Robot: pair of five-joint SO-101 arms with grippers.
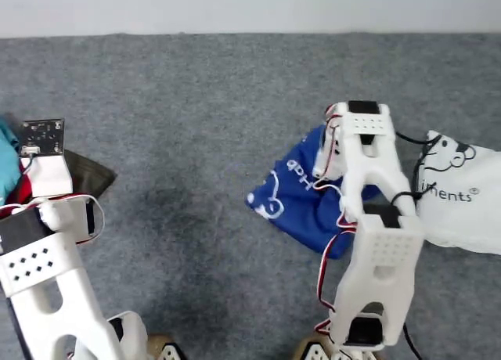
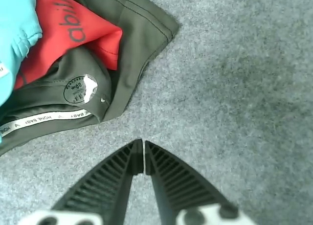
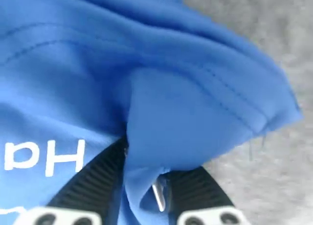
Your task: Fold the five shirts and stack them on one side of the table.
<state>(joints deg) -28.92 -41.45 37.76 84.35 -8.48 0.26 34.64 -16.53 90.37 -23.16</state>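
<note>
A blue shirt (image 1: 301, 196) with white print lies bunched on the grey table, partly under the right arm. In the right wrist view my right gripper (image 3: 142, 186) is shut on a fold of the blue shirt (image 3: 161, 88), cloth pinched between the black fingers (image 3: 93, 178). A white shirt (image 1: 462, 199) lies at the right edge. At the left edge a pile holds a dark olive shirt (image 2: 112, 63), a red shirt (image 2: 73, 34) and a teal shirt (image 2: 14, 34). My left gripper (image 2: 144, 159) is shut and holds nothing, just off the olive shirt's edge.
The grey carpet-like tabletop (image 1: 180, 125) lies bare between the two arms and toward the back. A pale wall (image 1: 250, 8) runs along the far edge. The left arm (image 1: 47, 243) stands at the front left.
</note>
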